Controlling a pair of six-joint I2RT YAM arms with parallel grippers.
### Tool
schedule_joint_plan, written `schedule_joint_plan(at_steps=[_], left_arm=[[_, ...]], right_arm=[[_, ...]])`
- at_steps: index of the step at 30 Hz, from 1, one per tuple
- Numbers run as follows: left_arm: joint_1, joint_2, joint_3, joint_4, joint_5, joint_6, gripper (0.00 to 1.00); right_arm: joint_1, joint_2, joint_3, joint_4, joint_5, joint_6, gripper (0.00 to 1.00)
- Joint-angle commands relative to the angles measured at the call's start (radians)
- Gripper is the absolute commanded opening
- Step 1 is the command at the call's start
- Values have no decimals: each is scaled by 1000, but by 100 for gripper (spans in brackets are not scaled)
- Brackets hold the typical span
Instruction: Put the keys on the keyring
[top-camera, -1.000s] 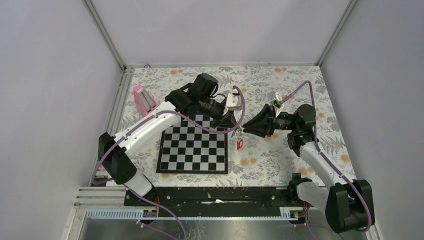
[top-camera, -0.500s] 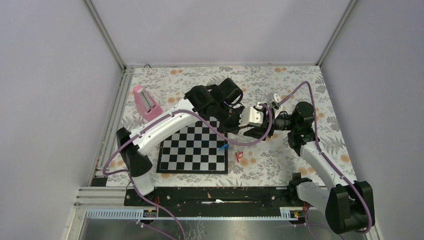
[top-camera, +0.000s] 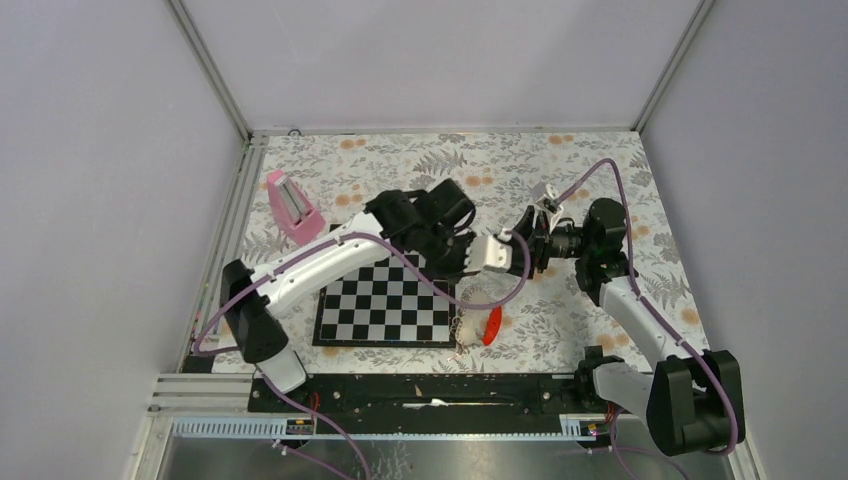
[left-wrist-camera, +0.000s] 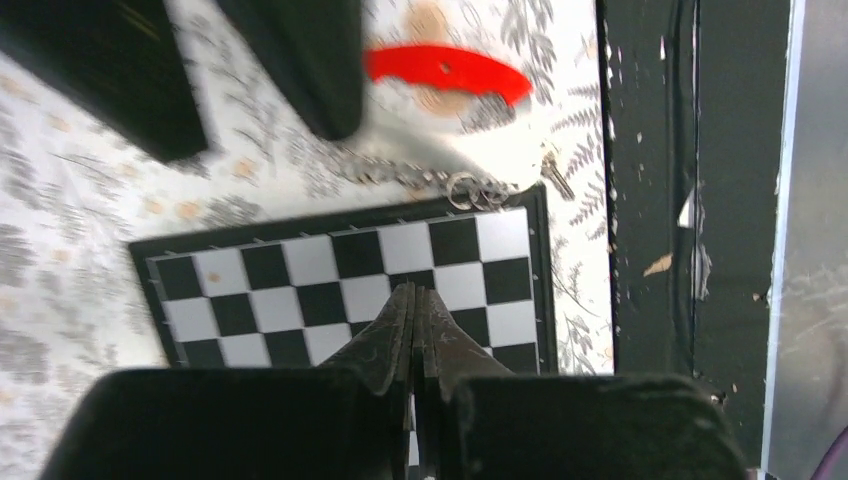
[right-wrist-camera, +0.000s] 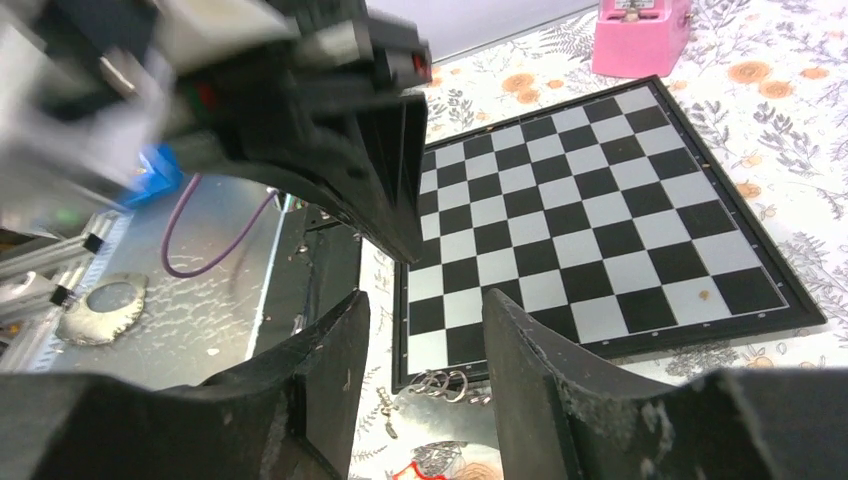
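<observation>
Red-and-white curved strap fob (top-camera: 490, 325) of the keyring lies flat on the floral-printed tablecloth (top-camera: 600, 180), lower centre of the overhead frame, just off the lower right corner of the black-and-white chessboard (top-camera: 385, 305). In the left wrist view its short chain leads to a small thin metal ring (left-wrist-camera: 468, 190) resting at the board's corner edge. One tiny metal key (left-wrist-camera: 556, 177) lies just beside that ring. Whether it is threaded on cannot be told, and no blue or red key tag can be made out.

Left gripper (left-wrist-camera: 413, 300) hangs above the board with its fingers pressed flat together and nothing between them. It holds neither ring nor key.

Right gripper (right-wrist-camera: 428, 305) has its fingers parted and empty. It is poised over the tablecloth to the right of the board, with the ring visible low in its view.

Both grippers crowd together at the centre of the overhead frame, above and apart from the keyring.

Judgement: the keyring sits unheld and no threading is under way. The next step is likely a fresh pick of ring or key, and thin flat metal on cloth will be awkward to pinch.

Pink wedge-shaped block (top-camera: 288, 205) stands at the upper left, well apart.
</observation>
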Motion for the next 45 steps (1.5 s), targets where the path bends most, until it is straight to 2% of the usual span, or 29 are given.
schedule_joint_plan(at_steps=[1, 3, 4, 6, 8, 12, 23, 29, 34, 42, 45], left_arm=[[21, -154, -215, 145, 49, 66, 4], [41, -202, -328, 229, 118, 93, 13], [54, -222, -383, 265, 160, 111, 18], [62, -235, -458, 310, 219, 150, 29], [56, -227, -516, 333, 258, 213, 36], [17, -200, -597, 387, 305, 330, 44], [-172, -100, -687, 557, 211, 476, 50], [-262, 17, -696, 678, 21, 490, 52], [-293, 46, -727, 793, -152, 458, 52], [-293, -24, -775, 849, -183, 425, 53], [-293, -38, -796, 962, -247, 387, 53]], right_arm=[[-17, -1, 102, -367, -15, -304, 53], [-18, 4, 208, -825, 82, -696, 54], [-18, 2, 239, -929, 121, -764, 54], [-19, -30, 250, -982, 189, -782, 53], [-22, -70, 240, -1041, 189, -828, 53], [-28, -130, 212, -1132, 191, -863, 53], [-119, -238, 156, -1135, 194, -842, 54], [-130, -260, 153, -1137, 198, -847, 54], [-131, -252, 155, -1137, 181, -846, 54], [-131, -251, 150, -1137, 178, -850, 54], [-130, -252, 147, -1136, 179, -853, 54]])
